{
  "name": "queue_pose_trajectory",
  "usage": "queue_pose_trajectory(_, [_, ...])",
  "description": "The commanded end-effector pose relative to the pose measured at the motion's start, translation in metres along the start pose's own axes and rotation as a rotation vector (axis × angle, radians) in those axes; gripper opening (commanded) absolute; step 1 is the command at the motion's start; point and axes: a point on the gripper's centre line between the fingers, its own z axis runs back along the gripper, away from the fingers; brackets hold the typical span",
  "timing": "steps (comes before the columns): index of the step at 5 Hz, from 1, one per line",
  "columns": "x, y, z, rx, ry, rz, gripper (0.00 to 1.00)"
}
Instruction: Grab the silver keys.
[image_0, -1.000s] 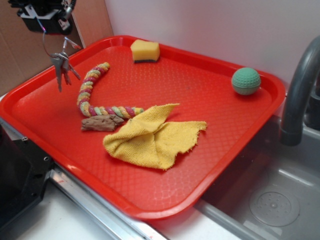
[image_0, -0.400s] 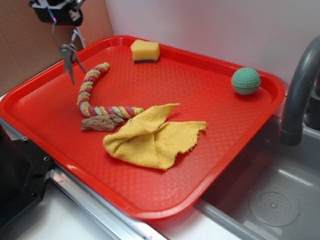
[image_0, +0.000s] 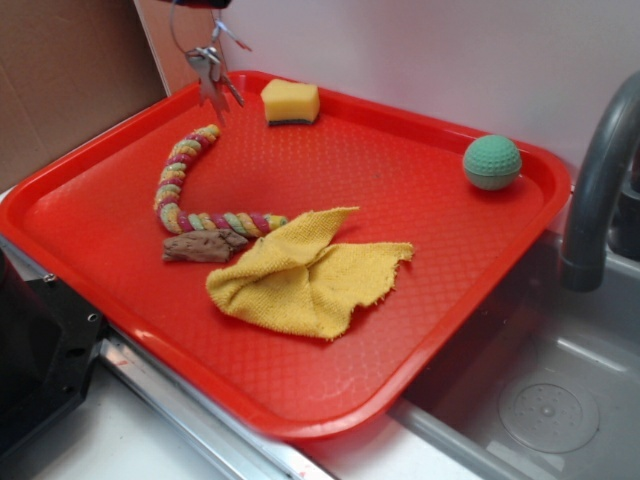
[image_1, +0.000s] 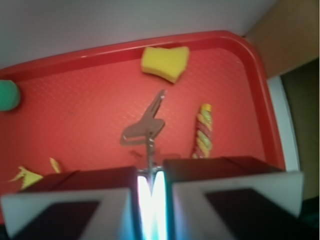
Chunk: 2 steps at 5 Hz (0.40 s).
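Up at the top left of the frame, the silver keys (image_0: 212, 72) dangle clear above the red tray (image_0: 420, 330), their wire ring pinched between the gripper's (image_1: 150, 176) closed jaws. Below them lies the braided rope (image_0: 185, 180), with the yellow sponge (image_0: 290, 101) just to the right.

The silver keys (image_0: 212, 72), a small grey-silver bunch on a wire ring, dangle in the air, blades pointing down.
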Motion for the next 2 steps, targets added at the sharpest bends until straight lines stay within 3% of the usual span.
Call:
queue_pose_trajectory(1, [-0.0182,-0.0142,0.0390,-0.057,0.032,-0.050,0.00])
queue_pose_trajectory(2, [-0.0271,-0.0156,0.0454,-0.040,-0.007,-0.053,0.00])
